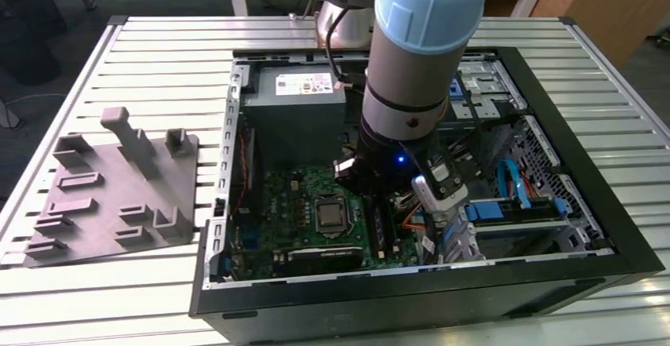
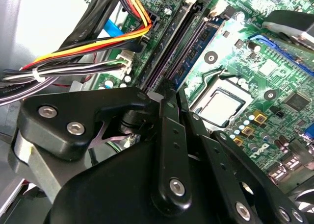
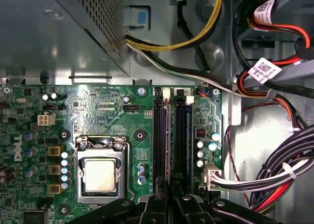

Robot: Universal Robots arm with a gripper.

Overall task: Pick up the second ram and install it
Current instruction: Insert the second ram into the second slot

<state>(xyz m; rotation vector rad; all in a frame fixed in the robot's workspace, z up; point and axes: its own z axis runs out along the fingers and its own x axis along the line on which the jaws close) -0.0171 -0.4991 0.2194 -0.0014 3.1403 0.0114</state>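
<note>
Gripper [image 2: 174, 94] is hanging just over the black memory slots [image 3: 159, 136]. It is clenched, not released. The second ram [image 2: 196, 50] appears to be sitting edge-on among them. You are aiming to keep the push straight down and even along its length.

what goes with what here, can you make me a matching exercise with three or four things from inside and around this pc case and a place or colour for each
Things:
1. grey fixture plate
2. processor
3. memory slots
4. power supply box

Descriptions:
A. long, black, side by side, just beside the processor socket
B. silver square in a metal frame on the green board
C. on the slatted table, at the exterior view's left of the case
D. grey, with a white label, inside the case beyond the motherboard

Pairs: 1-C, 2-B, 3-A, 4-D
</note>
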